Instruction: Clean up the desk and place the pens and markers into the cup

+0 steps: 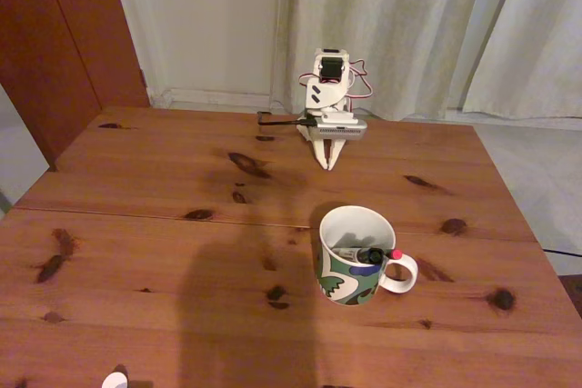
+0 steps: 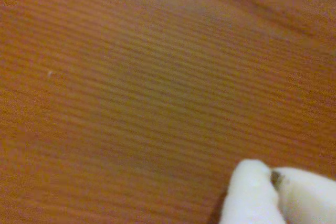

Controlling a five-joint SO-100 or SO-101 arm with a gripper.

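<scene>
The white cup [image 1: 353, 265] with a green, blue and black pattern stands on the desk [image 1: 164, 224] right of centre, handle to the right. Inside it lie pens and markers [image 1: 368, 253]; a dark barrel and a red end show at the rim's right side. My white gripper [image 1: 327, 163] is folded down at the desk's far edge, well behind the cup, its fingertips together and touching the wood. In the wrist view the gripper [image 2: 273, 179] shows at the bottom right, shut with nothing in it, close over the bare desk [image 2: 131, 93].
A small white object [image 1: 115, 380] peeks in at the bottom edge on the left. Curtains [image 1: 409, 24] and a wall stand behind the desk, and a red-brown cabinet [image 1: 64, 34] rises at the back left. A broad shadow falls across the desk's near middle.
</scene>
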